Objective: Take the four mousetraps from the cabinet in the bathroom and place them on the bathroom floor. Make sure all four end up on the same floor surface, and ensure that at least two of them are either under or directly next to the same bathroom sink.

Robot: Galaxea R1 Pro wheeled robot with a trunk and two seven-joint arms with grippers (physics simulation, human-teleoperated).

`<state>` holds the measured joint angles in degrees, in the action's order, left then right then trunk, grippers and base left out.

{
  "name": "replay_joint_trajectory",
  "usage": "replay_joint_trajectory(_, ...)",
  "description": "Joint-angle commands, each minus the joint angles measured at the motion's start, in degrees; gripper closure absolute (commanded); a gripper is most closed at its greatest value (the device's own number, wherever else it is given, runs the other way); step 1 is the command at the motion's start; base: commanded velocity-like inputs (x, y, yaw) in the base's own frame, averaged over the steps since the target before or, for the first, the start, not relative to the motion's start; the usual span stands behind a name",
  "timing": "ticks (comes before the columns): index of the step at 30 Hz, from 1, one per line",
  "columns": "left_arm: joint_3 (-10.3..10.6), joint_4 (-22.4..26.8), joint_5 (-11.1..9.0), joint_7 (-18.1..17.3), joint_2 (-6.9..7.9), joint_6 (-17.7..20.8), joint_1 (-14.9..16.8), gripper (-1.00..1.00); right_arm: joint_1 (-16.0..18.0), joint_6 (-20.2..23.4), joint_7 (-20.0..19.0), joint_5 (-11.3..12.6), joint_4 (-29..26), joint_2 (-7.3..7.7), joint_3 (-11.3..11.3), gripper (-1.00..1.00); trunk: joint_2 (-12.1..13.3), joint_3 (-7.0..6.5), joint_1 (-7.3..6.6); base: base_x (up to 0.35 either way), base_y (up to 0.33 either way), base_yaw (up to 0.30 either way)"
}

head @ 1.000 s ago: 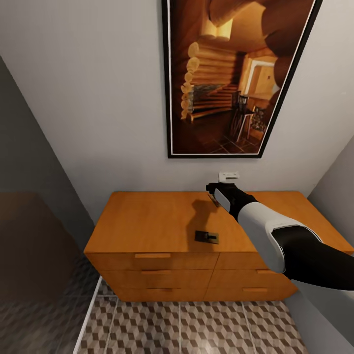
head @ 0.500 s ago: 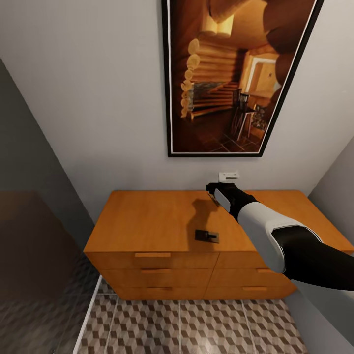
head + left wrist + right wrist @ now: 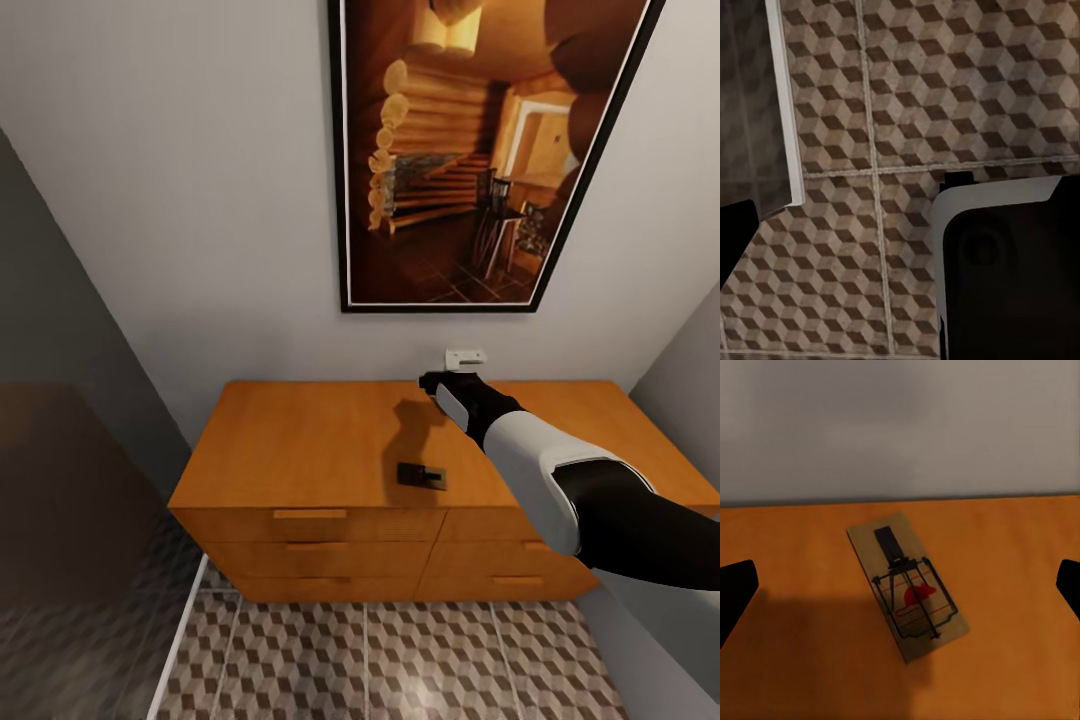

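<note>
The right arm (image 3: 560,480) is clad in smooth white shells joined by black segments. A black wrist and black right gripper (image 3: 436,383) are seen at its end.

The low orange-brown wooden cabinet (image 3: 300,450) looks smooth and satin; the small tan wooden mousetrap (image 3: 907,585) carries dark wire; the cube-patterned tiled floor (image 3: 400,660) gleams faintly.

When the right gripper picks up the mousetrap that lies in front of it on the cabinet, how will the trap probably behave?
The mousetrap looks like a thin flat wooden board, so it is probably stiff and light. It lies flat on the cabinet, so it should slide rather than roll or tip. Its low edges give the right gripper little to pinch, and the raised wire parts might catch a finger.
</note>
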<state>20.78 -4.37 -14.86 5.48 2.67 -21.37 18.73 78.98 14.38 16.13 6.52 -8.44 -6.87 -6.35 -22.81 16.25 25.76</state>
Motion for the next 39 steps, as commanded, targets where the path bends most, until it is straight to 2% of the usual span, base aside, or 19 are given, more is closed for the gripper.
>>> replay_joint_trajectory(1,0.5,-0.2,-0.3,0.1,-0.04,0.4,0.1,-1.00,0.0,0.3,0.3,0.6,-0.1,0.01,-0.5,-1.00,-0.1,0.19,0.03,0.000,0.000,0.000)
replay_joint_trajectory(12,0.5,-0.2,-0.3,-0.1,-0.07,2.8,0.1,-1.00,0.0,0.3,0.3,0.6,-0.1,0.01,-0.5,-1.00,-0.1,1.18,0.03,0.000,0.000,0.000)
replay_joint_trajectory(39,0.5,-0.2,-0.3,0.0,-0.09,3.0,0.1,-1.00,0.0,0.3,0.3,0.7,-0.2,0.02,-0.5,-1.00,-0.1,3.37,0.03,0.000,0.000,0.000)
